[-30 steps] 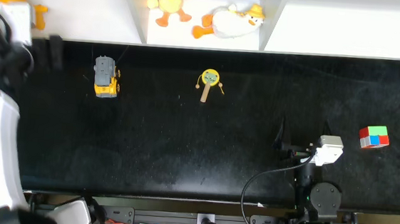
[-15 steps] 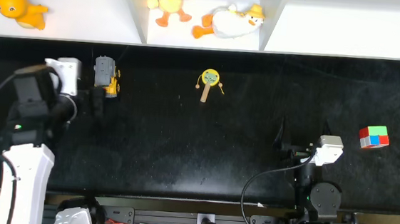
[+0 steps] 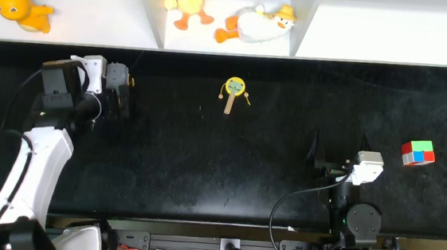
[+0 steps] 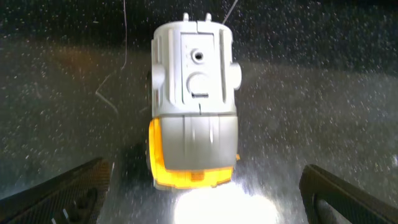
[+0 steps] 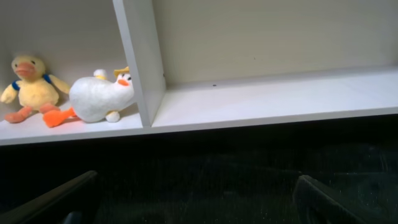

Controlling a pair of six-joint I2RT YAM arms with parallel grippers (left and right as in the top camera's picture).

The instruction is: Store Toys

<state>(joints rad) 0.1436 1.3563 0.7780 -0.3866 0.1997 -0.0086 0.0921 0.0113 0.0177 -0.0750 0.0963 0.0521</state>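
Toy truck (image 4: 194,106) on the table (image 3: 204,163) just in front of the white shelf (image 3: 156,16), below and ahead of the fingers of the wide-open left gripper (image 4: 204,167). Push in further, stay straight, squeeze its middle softly, lift.

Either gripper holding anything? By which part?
Nothing held. Left gripper is open at the grey and yellow plastic toy truck, fingers clear of it; right gripper is open, empty.

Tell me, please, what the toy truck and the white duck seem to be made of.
The toy truck looks like hard moulded plastic, semi-glossy: crisp seams and glare. The white duck looks like plush fabric: fuzzy, matte, softly rounded.
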